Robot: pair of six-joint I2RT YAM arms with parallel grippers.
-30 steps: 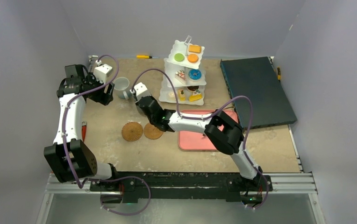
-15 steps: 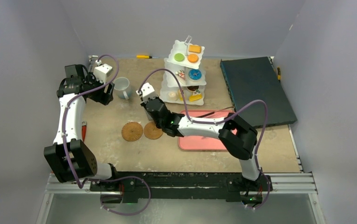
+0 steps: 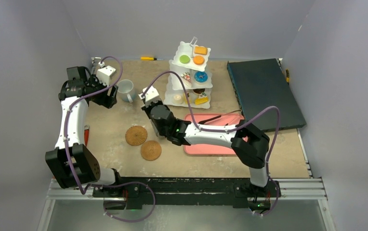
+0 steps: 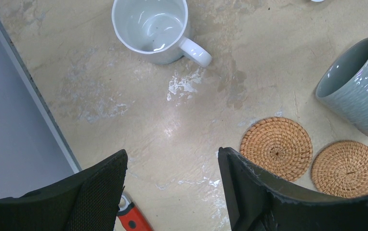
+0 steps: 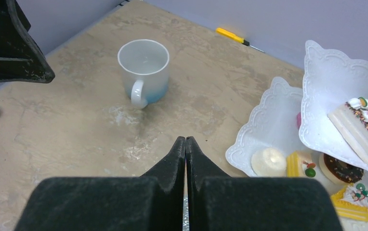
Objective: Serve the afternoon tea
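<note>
The white three-tier stand [image 3: 191, 72] holds toy pastries at the back centre and also shows in the right wrist view [image 5: 269, 125]. The white mug [image 3: 125, 90] stands upright left of it. Two cork coasters [image 3: 136, 135] [image 3: 151, 150] lie apart at front left. My right gripper [image 5: 186, 140] is shut. The grey mug [image 4: 360, 91] is beside the coasters; the arm hides the mug in the top view. My left gripper [image 4: 172, 159] is open and empty, above the table near the white mug [image 4: 151, 29].
A pink tray [image 3: 206, 144] with black tongs [image 3: 216, 117] lies right of the coasters. A dark panel [image 3: 264, 94] sits at back right. A red tool [image 4: 131, 220] lies by the left edge, and a yellow screwdriver [image 5: 232, 36] by the back wall.
My right arm rose and moved a little sideways. The right-hand coaster slid toward the table's near edge. The left arm stayed still.
</note>
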